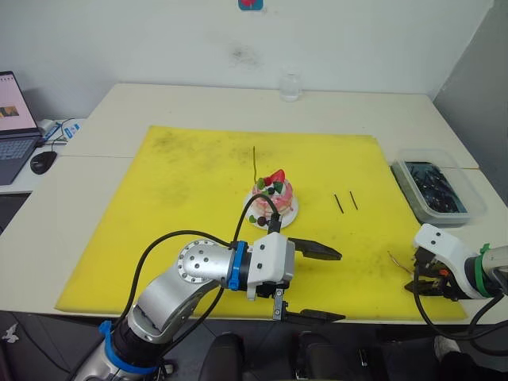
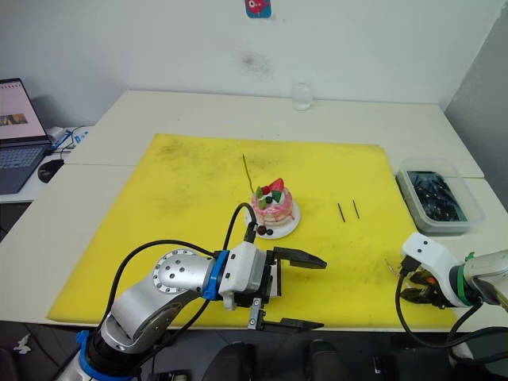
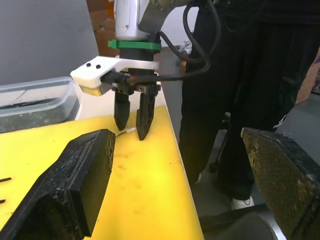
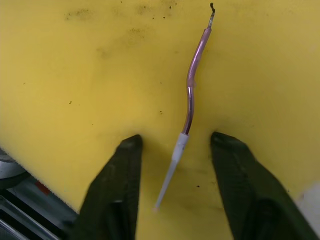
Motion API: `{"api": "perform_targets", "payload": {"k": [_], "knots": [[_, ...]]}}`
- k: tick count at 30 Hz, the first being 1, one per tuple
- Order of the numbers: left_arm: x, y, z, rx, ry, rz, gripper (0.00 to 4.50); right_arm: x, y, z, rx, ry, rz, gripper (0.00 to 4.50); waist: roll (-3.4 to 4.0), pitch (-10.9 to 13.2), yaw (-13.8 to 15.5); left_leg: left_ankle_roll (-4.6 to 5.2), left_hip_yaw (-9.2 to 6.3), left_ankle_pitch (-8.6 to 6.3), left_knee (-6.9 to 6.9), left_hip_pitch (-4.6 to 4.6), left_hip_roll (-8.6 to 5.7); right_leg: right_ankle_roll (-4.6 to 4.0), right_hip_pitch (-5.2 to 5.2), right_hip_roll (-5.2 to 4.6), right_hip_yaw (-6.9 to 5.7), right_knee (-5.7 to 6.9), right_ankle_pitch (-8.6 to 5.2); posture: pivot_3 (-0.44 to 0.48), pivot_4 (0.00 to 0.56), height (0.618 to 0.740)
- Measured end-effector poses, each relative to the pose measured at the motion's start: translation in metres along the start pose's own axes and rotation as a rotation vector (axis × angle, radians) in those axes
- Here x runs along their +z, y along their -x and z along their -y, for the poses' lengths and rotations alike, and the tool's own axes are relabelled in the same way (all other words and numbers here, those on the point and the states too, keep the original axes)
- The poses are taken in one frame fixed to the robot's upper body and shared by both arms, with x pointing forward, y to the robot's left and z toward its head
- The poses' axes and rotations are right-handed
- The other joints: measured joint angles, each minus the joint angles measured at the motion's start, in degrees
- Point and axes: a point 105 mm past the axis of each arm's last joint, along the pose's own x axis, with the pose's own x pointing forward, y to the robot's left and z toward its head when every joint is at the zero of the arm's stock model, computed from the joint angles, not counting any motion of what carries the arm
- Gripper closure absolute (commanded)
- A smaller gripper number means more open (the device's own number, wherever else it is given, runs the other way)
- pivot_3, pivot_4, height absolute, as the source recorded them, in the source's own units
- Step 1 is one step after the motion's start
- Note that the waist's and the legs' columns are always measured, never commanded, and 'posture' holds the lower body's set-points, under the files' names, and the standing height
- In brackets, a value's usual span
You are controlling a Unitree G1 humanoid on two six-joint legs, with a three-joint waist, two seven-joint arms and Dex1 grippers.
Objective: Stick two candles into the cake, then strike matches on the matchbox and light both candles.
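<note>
Cake (image 1: 272,195): on a white plate (image 1: 287,217) mid-mat (image 1: 175,190), one candle (image 1: 254,164) standing in it at its 11 o'clock.
Second candle (image 4: 189,87): flat on the mat, its white end lying between the right end effector's fingers.
Matches (image 1: 346,202): two, at the cake's 3 o'clock.
Bin (image 1: 468,190): clear, on the bench at far 3 o'clock, holding dark bits.
Glass (image 1: 290,87): 12 o'clock, contents unclear.
Left end effector (image 1: 321,284): released, wide, at the cake's 6 o'clock.
Right end effector (image 3: 133,112): closing, tips down on the mat, straddling the candle.
</note>
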Motion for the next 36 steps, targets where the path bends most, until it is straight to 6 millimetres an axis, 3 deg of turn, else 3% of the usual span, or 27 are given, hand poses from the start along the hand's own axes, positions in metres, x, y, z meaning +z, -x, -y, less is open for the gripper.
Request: {"api": "perform_targets", "payload": {"k": [4,12,15,19,21,24,29,33,36], "knots": [[-0.001,-0.001,0.001,0.001,0.005,-0.005,0.0,-0.001,0.0,0.001,-0.006,-0.004,-0.004,4.45,0.0,0.0,0.0,0.0,0.0,0.0,0.0,0.0,0.0,0.0,0.0,0.0,-0.01,0.0,0.0,0.0,0.15,0.74],[-0.006,0.002,0.003,0.007,0.019,-0.025,0.0,0.003,0.002,0.002,0.004,-0.017,0.002,4.45,0.0,0.0,0.0,0.0,0.01,0.0,0.0,0.01,0.0,0.0,-0.01,0.0,0.01,0.01,0.0,0.0,0.15,0.74],[-0.003,0.009,-0.002,0.059,0.029,-0.022,0.0,0.015,0.012,0.005,0.004,-0.029,0.054,4.45,0.01,0.0,-0.1,0.0,0.01,0.0,0.0,0.02,0.02,0.0,-0.02,0.0,0.01,0.04,0.0,0.0,0.15,0.74],[-0.006,0.03,-0.008,0.168,0.086,-0.049,0.0,0.064,0.041,0.008,-0.015,0.003,0.292,4.45,0.01,0.0,-0.6,0.0,-0.03,0.0,-0.02,0.05,0.04,-0.01,-0.02,0.12,0.0,0.06,0.0,0.0,0.15,0.74],[-0.009,0.044,-0.011,0.244,0.131,-0.05,0.0,0.101,0.047,0.003,-0.012,0.026,0.505,4.45,-0.06,0.0,-1.1,-0.01,-0.06,0.0,-0.01,0.05,0.06,-0.01,-0.01,0.25,-0.01,0.06,0.01,0.0,0.15,0.74],[-0.006,0.07,-0.024,0.389,0.155,-0.041,0.0,0.149,0.044,-0.014,0.012,0.036,0.792,4.45,-0.06,0.0,-1.3,-0.01,-0.14,0.0,-0.04,0.05,0.07,-0.01,-0.04,0.31,-0.06,0.12,0.01,0.0,0.15,0.74],[-0.007,0.105,-0.036,0.6,0.138,-0.068,0.0,0.209,0.033,-0.036,-0.03,-0.007,1.185,4.45,0.0,0.0,-1.3,-0.02,-0.06,0.0,-0.11,0.0,0.12,-0.04,-0.1,0.3,0.03,0.07,0.0,0.0,0.15,0.74],[-0.015,0.119,-0.039,0.657,0.16,-0.097,0.0,0.231,0.018,-0.043,-0.071,-0.019,1.362,4.45,-0.02,0.0,-1.1,-0.01,0.01,0.0,-0.06,-0.04,0.09,-0.03,-0.07,0.06,0.04,0.03,0.0,0.0,0.15,0.74],[-0.014,0.124,-0.042,0.685,0.159,-0.092,0.0,0.234,-0.001,-0.048,-0.054,-0.043,1.402,4.45,-0.02,0.0,-1.1,0.0,0.07,0.01,-0.02,-0.02,0.05,0.0,-0.05,-0.04,0.07,0.05,0.04,0.0,0.15,0.74]]}}
